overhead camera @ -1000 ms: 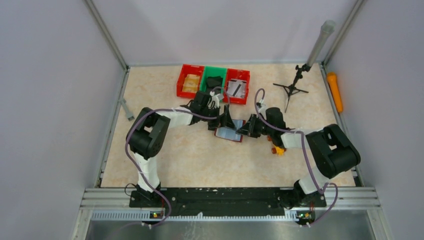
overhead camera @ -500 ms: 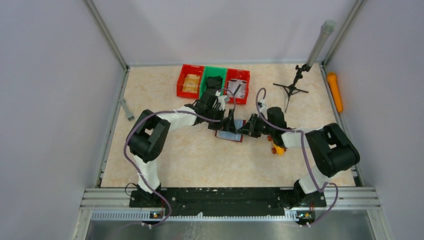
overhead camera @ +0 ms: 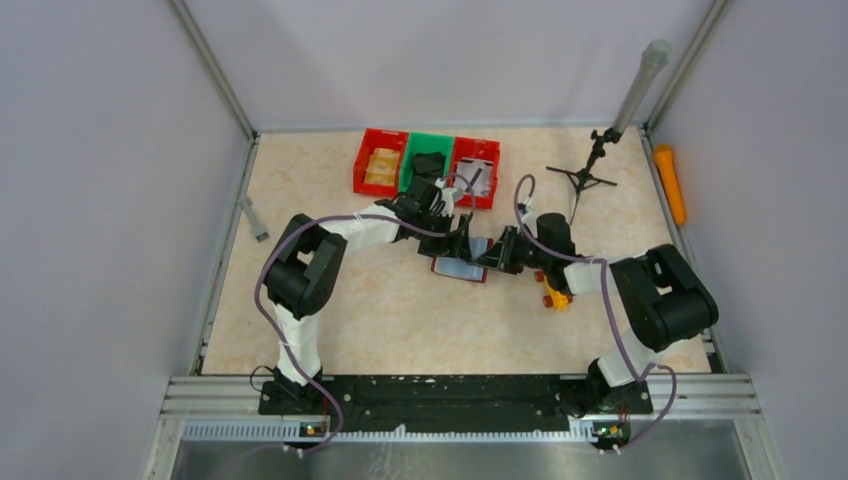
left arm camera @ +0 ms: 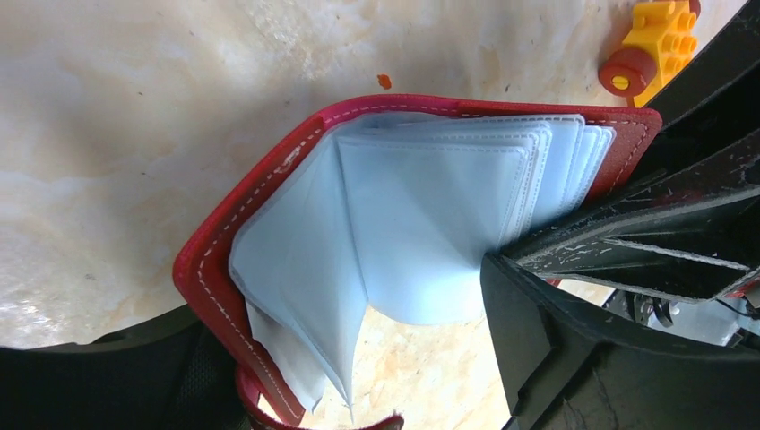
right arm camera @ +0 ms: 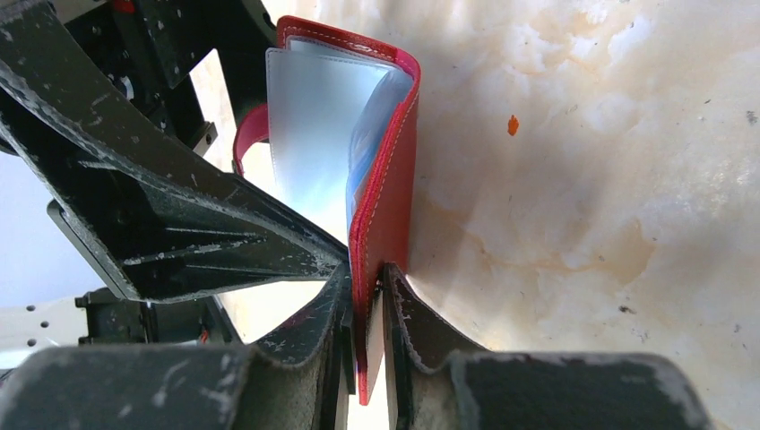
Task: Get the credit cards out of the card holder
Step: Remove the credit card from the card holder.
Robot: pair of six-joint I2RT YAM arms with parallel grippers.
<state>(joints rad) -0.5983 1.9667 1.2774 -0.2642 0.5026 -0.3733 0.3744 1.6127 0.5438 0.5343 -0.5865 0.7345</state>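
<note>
Top external: bench [overhead camera: 330, 300] is carrying the card holder [overhead camera: 458, 268] at centre, just in front of the bins [overhead camera: 377, 185]. Left arm [overhead camera: 350, 228] is reaching to the right, crowding up to the right arm [overhead camera: 600, 275] over the holder.

Holder is lying open, pale sleeves [left arm camera: 421, 224] fanning out. Right pincer [right arm camera: 367, 322] is clamping the red cover's edge. Left pincer [left arm camera: 349, 358] has its jaws apart and beginning to draw in around the sleeves; contact unclear.

Likely lining up a pinch on a sleeve or card. No card showing out yet. Yellow block [left arm camera: 659, 40] is lying nearby.
</note>
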